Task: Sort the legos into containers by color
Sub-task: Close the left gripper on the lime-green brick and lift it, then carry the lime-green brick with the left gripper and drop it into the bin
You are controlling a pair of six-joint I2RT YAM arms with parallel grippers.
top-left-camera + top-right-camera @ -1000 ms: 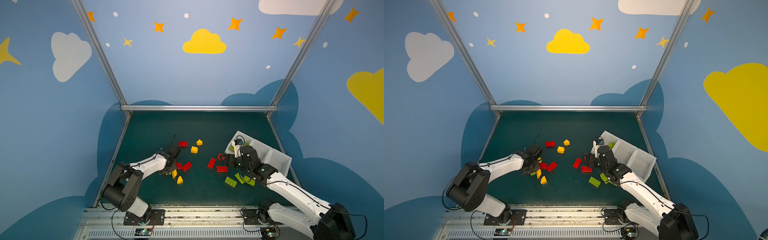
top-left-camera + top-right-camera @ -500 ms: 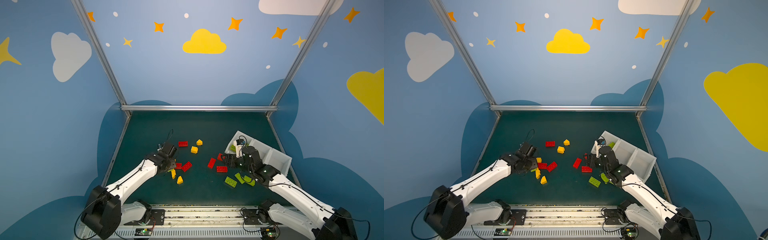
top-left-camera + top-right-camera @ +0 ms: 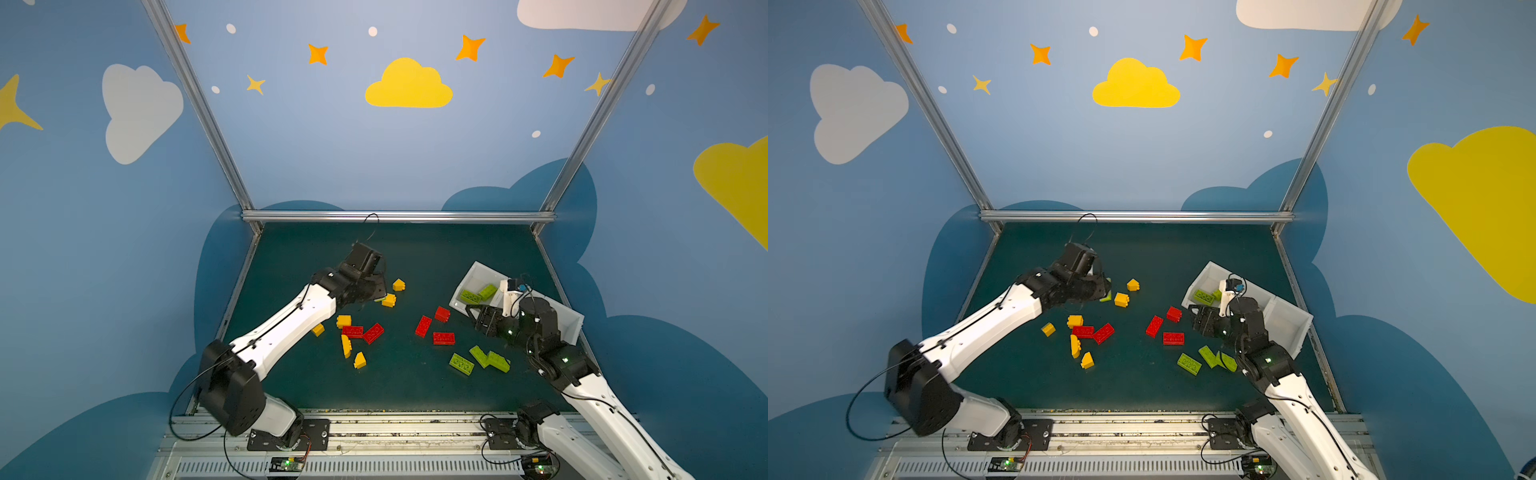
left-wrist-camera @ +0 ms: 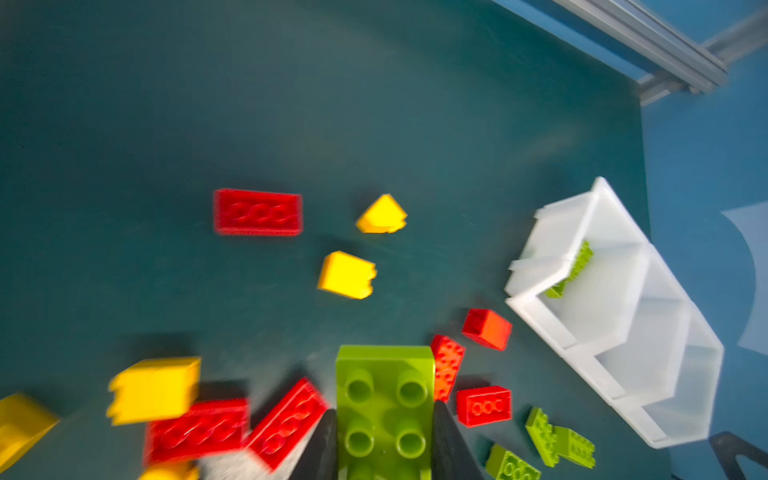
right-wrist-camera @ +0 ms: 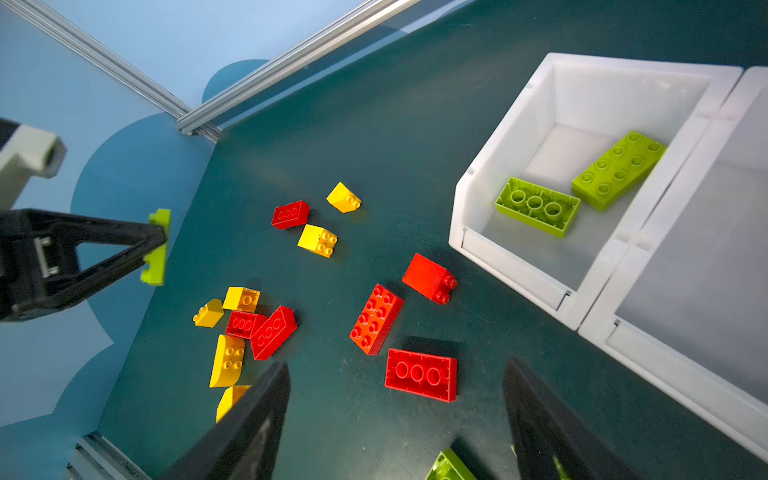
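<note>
Sorting is at an early stage. The containers (image 3: 571, 328), a row of three joined white bins, stand at the right side of the dark green table (image 3: 374, 253). The end bin (image 5: 515, 266) nearest the table centre holds two green bricks (image 5: 536, 206). No brick shows in the middle bin (image 5: 685, 232), nor, as far as the blurred left wrist view allows, in the third. The left gripper (image 4: 384, 432) is pinched on a held green brick (image 4: 384, 386), raised above the table left of centre and well apart from the containers. The right gripper (image 5: 397, 363) has its jaws spread wide with nothing between them and hovers above a green brick (image 5: 419, 374), just beside the end bin. Lying loose on the table are six red bricks (image 3: 423, 326), six yellow bricks (image 3: 360, 360) and three loose green bricks (image 3: 461, 364), the last group near the right arm (image 3: 536, 324). Most of the work is therefore judged left to do: two colours have no brick binned. Obstruction: the right arm stands over the row of bins, with its gripper in front of the end bin, on the likely line of delivery for the held green brick. Contact between the arms is a risk unless one yields. In the left-centre cluster a yellow block (image 3: 343, 321) touches a red pair (image 3: 362, 332), which probably leaves little finger room
</note>
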